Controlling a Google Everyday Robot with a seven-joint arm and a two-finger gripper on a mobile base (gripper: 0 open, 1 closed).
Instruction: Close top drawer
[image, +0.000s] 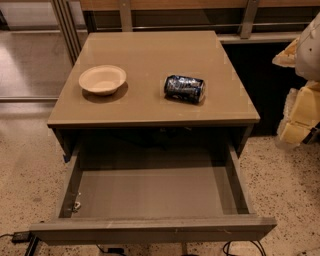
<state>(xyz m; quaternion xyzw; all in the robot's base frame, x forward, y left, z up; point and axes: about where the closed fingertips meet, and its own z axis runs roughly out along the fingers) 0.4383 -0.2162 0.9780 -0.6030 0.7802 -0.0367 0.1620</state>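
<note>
The top drawer (150, 192) of the grey-brown cabinet is pulled far out toward me. Its plain grey inside is bare, and its flat scuffed front panel (152, 230) runs along the bottom of the view. My gripper (300, 120) is at the right edge, pale yellow-white, beside the cabinet's right side and above the floor, well apart from the drawer front.
On the cabinet top (150, 100) a tan bowl (102, 79) stands at the left and a dark can (184, 88) lies on its side at the right. Speckled floor (285, 185) surrounds the cabinet. Cables (240, 247) lie below the drawer front.
</note>
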